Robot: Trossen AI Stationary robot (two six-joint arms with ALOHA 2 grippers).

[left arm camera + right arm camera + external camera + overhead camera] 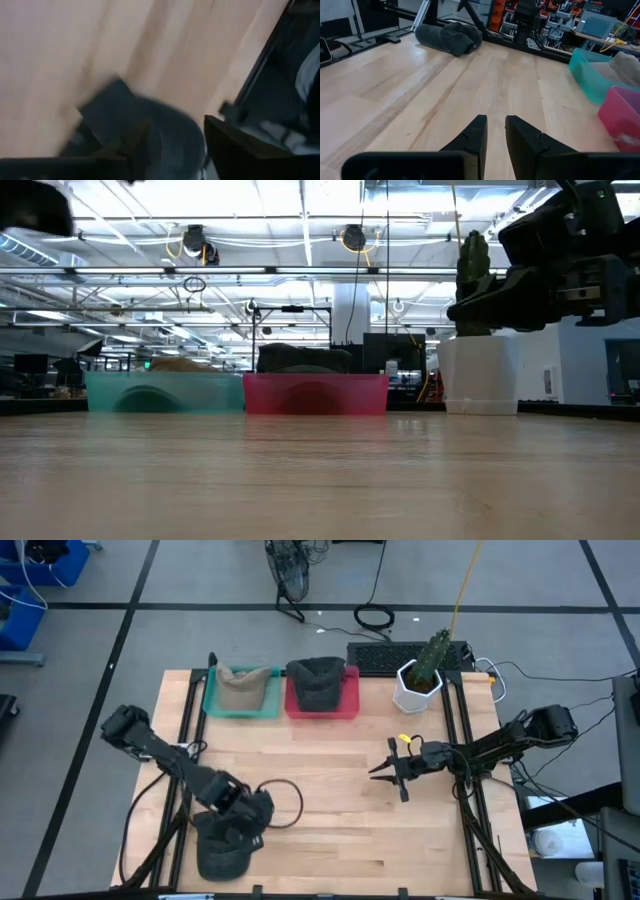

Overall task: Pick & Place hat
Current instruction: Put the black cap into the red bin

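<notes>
A dark grey hat [222,852] lies crumpled on the wooden table near its front left corner; the right wrist view shows it too [449,37]. My left gripper [246,822] points steeply down over the hat's far edge. In the blurred left wrist view its fingers stand apart, with the hat [150,127] under and between them. My right gripper [380,771] hovers level over the table's middle right, its fingers a narrow gap apart [496,131] with nothing between them. My left gripper comes at the dark hat from above, slanting down, with one finger [131,144] over the hat's crown and the other [235,145] beside it. Whether the fingers touch the cloth I cannot tell, because the view is blurred.
At the far edge stand a teal bin [212,700] holding a tan hat [240,686] and a red bin [350,698] holding a dark hat [318,680]. A white pot with a cactus [417,688] and a keyboard [385,656] are at the far right. Bare wood lies mid-table.
</notes>
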